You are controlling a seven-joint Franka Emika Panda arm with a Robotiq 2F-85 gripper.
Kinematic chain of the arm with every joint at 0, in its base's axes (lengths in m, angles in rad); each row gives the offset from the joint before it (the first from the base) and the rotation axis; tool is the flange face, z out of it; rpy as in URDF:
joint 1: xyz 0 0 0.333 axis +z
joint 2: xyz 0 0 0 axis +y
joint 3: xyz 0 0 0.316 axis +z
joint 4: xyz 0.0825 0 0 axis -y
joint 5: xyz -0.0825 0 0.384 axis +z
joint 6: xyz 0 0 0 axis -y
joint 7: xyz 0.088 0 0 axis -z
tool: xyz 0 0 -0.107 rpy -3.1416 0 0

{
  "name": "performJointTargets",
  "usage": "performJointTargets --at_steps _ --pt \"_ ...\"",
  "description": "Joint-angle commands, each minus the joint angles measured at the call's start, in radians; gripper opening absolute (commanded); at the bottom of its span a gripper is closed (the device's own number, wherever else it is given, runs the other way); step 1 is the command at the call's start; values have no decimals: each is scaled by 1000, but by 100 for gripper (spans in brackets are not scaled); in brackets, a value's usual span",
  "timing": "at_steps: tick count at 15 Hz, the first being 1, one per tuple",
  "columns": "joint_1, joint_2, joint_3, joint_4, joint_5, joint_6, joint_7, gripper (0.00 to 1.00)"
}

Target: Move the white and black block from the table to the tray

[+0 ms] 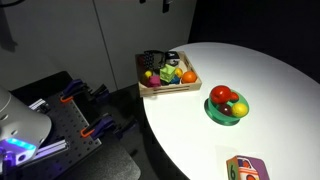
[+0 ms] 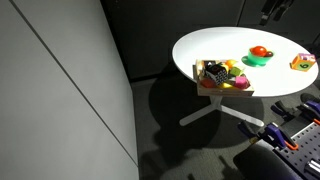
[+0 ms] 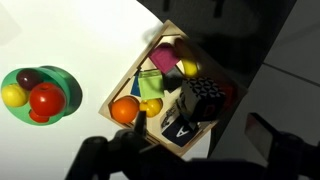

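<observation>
Nearest to us in the wrist view is the pincer [image 3: 190, 160]: two dark, blurred fingers at the bottom of the picture, standing well apart with nothing between them. We read it as released and empty, though the dim light makes that a judgement. Beyond it the tray [image 3: 135, 65] sits right at the edge of the round white counter [image 3: 80, 40]. The white and black block [image 3: 205, 90] lies inside the tray, on the side toward the counter's edge, close against a heap of toy fruit and coloured pieces that includes an orange fruit [image 3: 125, 110]. In an exterior view a dark shape shows at the far side of the tray [image 1: 190, 82]; we take it for the same block, but it is too small to be sure. The green bowl [image 3: 68, 82] stands apart from the tray, further in on the counter, and the colourful cube [image 1: 247, 168] stands by another edge, well away from both. We see no black block on the bare counter in any view. So we judge the carrying done, with the block in the tray and nothing gripped. At most the arm needs drawing clear.
</observation>
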Motion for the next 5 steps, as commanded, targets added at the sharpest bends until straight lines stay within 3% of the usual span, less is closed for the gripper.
performJointTargets --at_steps 1,5 --pt "5 -4 -7 1 -10 -2 9 100" --pt "3 -8 -8 0 -13 -2 15 100"
